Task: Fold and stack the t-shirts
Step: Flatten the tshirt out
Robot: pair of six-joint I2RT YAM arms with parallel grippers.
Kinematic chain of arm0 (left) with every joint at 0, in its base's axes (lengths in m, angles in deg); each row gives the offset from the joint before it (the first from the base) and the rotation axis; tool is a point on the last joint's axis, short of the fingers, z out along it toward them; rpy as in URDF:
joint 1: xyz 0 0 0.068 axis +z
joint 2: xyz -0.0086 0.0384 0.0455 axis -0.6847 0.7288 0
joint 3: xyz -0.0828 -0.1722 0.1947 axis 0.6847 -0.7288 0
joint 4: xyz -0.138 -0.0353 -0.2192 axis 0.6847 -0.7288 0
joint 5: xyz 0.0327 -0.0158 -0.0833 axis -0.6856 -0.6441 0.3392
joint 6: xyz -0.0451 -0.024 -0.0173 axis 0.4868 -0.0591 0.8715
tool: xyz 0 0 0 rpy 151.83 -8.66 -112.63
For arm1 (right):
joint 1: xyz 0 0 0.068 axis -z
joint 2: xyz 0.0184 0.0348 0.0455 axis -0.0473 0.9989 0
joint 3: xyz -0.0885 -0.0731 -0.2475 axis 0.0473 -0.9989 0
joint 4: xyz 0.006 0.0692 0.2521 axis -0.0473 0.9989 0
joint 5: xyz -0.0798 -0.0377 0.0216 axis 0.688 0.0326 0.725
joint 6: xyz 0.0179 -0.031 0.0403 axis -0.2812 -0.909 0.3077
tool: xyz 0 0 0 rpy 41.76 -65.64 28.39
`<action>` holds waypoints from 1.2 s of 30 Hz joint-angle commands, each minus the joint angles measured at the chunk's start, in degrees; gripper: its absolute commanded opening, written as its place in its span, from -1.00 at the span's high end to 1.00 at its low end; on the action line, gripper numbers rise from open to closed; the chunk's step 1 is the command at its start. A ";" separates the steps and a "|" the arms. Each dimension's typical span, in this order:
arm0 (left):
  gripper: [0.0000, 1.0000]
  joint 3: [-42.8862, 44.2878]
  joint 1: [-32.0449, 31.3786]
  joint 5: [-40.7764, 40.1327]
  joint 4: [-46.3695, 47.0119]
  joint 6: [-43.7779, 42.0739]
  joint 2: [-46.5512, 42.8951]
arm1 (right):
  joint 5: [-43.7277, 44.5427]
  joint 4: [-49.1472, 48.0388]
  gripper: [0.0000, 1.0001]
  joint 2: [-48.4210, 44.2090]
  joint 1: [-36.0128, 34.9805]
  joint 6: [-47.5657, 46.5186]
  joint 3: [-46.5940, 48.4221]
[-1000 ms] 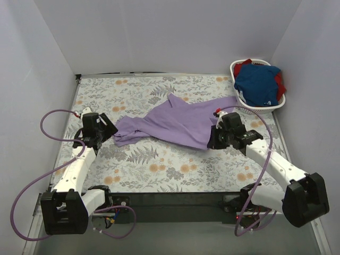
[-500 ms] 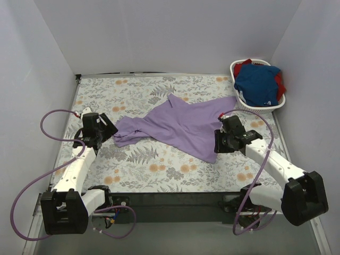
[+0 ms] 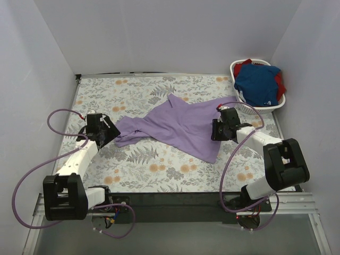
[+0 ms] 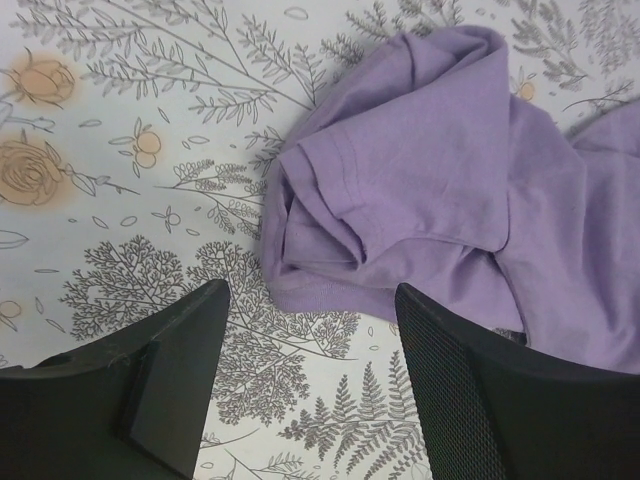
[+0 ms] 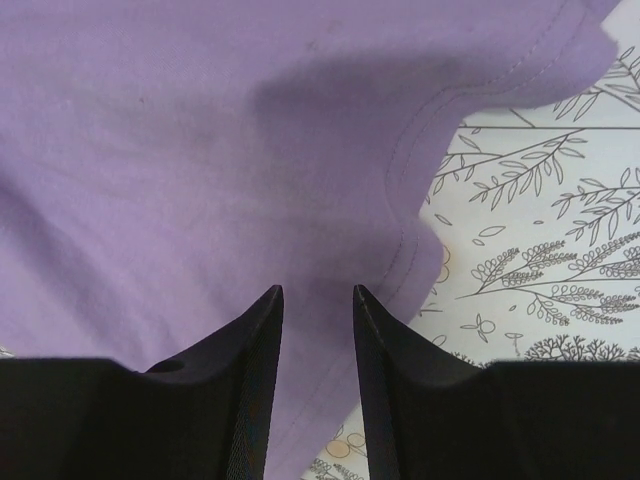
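The lavender t-shirt (image 3: pixel 180 125) lies crumpled and slanted across the middle of the floral table. My left gripper (image 3: pixel 110 134) is open and empty, just left of the bunched sleeve (image 4: pixel 400 180), with its fingertips at the cloth's edge. In the left wrist view the gripper (image 4: pixel 310 295) shows bare table between the jaws. My right gripper (image 3: pixel 215 130) hovers over the shirt's right part near the hem (image 5: pixel 405 190). In the right wrist view the gripper (image 5: pixel 316 292) has its jaws a little apart with flat cloth (image 5: pixel 180 150) under them. The blue t-shirt (image 3: pixel 257 82) and red t-shirt (image 3: pixel 279 79) lie in the basket.
The white laundry basket (image 3: pixel 232 69) stands at the far right corner. Grey walls close in the table on the left, back and right. Purple cables loop beside both arms. The floral table surface (image 3: pixel 159 164) shows in front of the shirt.
My right gripper let go of the shirt's near right corner and moved back and down over its right part. The corner now lies farther forward. My left gripper edged right toward the sleeve.
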 commanded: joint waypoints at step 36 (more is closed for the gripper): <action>0.56 12.65 -2.92 1.29 3.08 2.81 21.48 | -4.49 -3.96 0.14 -0.56 -1.34 -0.22 -0.26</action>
